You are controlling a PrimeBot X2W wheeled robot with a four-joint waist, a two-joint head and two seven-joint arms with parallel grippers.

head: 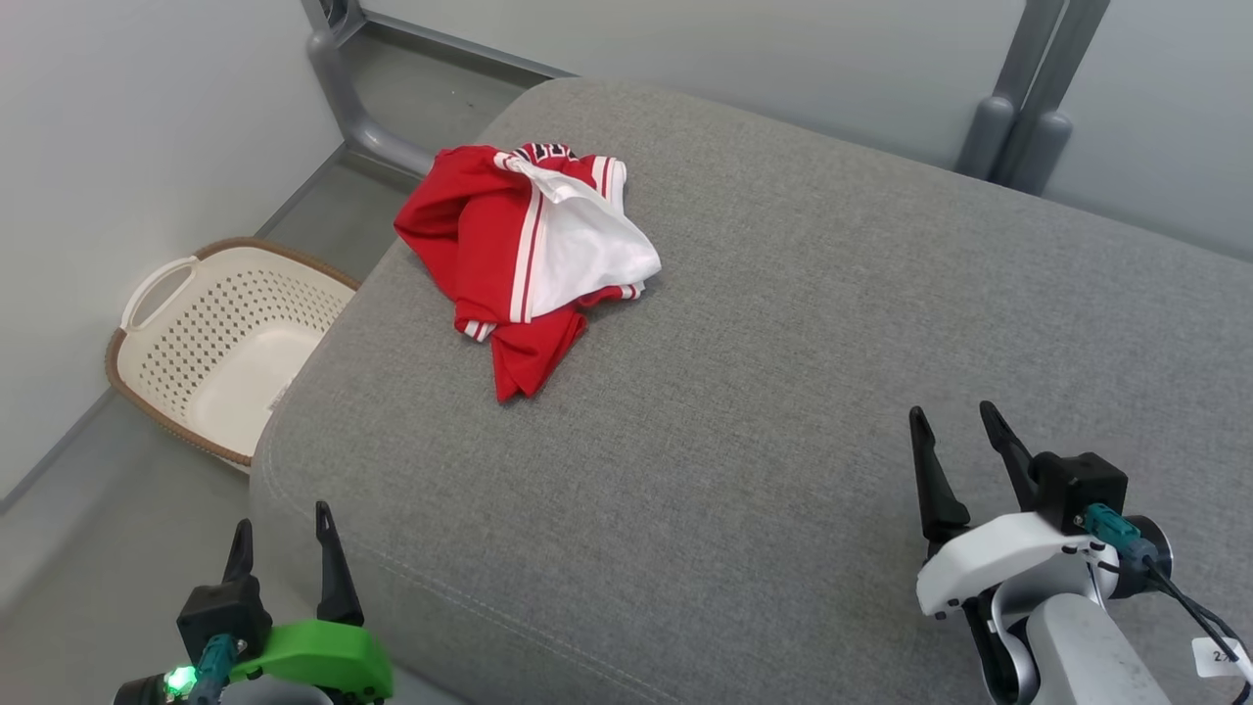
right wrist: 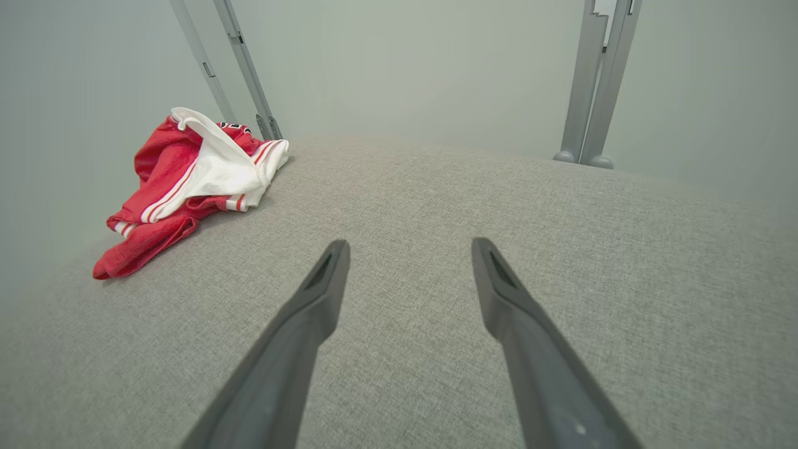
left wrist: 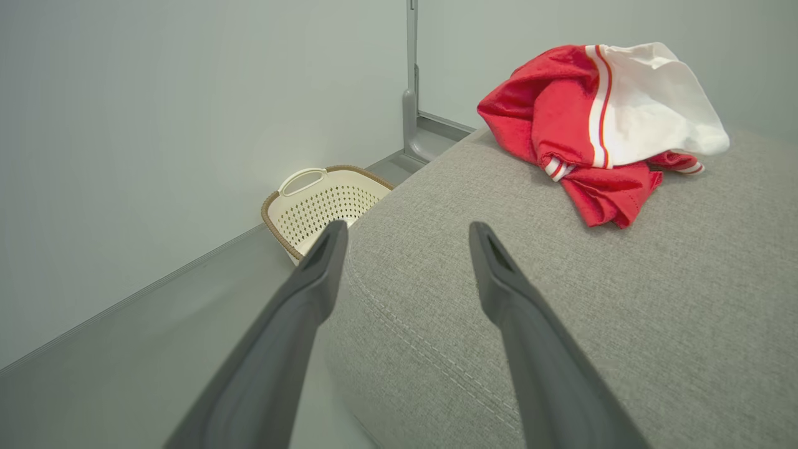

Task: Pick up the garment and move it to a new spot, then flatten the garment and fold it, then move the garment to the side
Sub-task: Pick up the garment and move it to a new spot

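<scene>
The red-and-white garment (head: 529,250) is bunched on itself, so its cut cannot be told, and the dark lettering (head: 548,152) at its top is folded under, unreadable. At the left of the head view the grey cushion (head: 783,392) hides the right side of the laundry basket (head: 210,343); the cushion itself runs off the right and bottom edges. In the lower right corner a white tag (head: 1224,654) is cut by the frame, its print too small to read.

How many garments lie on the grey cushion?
1: the crumpled red and white garment lies on the far left part of the cushion. Its folds may hide another piece.
</scene>
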